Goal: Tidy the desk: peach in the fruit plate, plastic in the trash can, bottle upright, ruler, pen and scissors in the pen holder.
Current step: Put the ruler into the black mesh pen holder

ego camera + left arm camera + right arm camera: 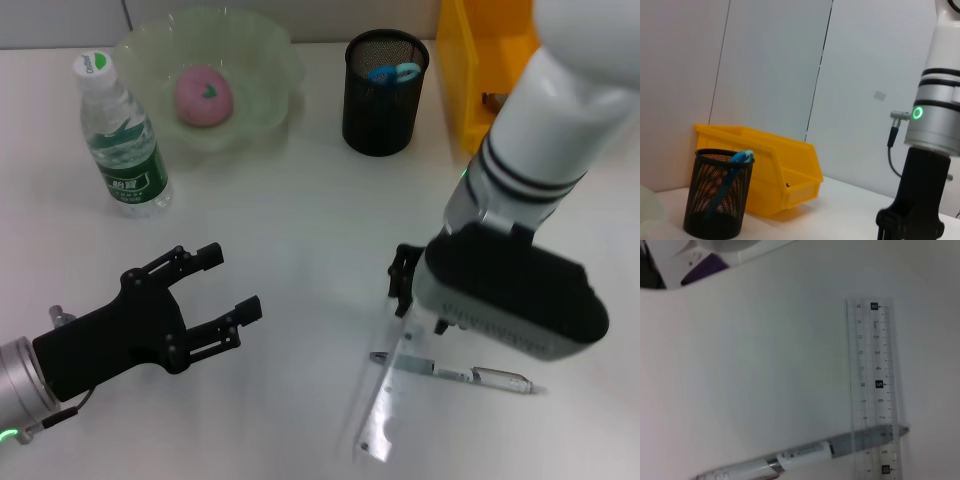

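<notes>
Right gripper (405, 282): low over the worktop (300, 220), above the ruler's far end; whether its jaws are spread or closed cannot be told.
Left gripper (215, 295): jaws spread, holding nothing, hovering near the front left.
Ruler (385, 395): clear, flat, crossed with the pen (455, 373).
Pen holder (385, 90): black mesh, blue-handled scissors (395, 72) inside.
Peach (204, 96): in the fruit plate (270, 60).
Bottle (120, 135): upright beside the plate.
Trash can (470, 70): yellow, far right.

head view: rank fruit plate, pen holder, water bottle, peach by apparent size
1. fruit plate
2. water bottle and pen holder: too alike to rank
3. peach, clearly smallest
</notes>
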Robot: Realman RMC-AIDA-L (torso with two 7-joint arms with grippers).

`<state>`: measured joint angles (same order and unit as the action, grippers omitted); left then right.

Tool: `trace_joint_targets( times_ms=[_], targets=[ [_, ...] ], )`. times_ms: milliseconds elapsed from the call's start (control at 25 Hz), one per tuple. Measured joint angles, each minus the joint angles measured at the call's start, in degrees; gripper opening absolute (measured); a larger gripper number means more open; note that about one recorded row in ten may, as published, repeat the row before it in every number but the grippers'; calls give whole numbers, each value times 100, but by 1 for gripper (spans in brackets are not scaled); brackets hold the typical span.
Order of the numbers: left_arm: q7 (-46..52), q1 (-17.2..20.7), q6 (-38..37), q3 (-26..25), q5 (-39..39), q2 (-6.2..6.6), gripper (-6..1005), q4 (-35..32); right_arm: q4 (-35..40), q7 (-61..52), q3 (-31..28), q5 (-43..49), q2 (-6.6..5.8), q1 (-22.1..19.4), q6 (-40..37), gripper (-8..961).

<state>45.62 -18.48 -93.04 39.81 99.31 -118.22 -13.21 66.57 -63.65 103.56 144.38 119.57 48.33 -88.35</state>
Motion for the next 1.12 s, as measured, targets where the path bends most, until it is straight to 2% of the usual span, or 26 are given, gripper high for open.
trace_joint_targets(
  times_ms=[240, 640, 960, 1040, 1120],
  targets=[
    [191, 16, -128, 0, 0, 0, 827, -148, 222, -174, -830, -29, -4, -162, -416, 378],
    [263, -22, -269, 0, 5, 1, 828, -243, 426, -340, -2179, -383, -22, -844, -568, 378],
    [263, -47, -287, -2, 3, 1, 827, -244, 107, -366, -3355, -1071, -32, -1364, -584, 378],
    [263, -47, -289, -8, -3, 1, 827, -243, -150, -362, -3829, -1380, -31, -1524, -536, 378],
    [263, -48, -291, -10, -7, 1, 827, -243, -247, -348, -3971, -1486, -32, -1556, -528, 378]
  ],
)
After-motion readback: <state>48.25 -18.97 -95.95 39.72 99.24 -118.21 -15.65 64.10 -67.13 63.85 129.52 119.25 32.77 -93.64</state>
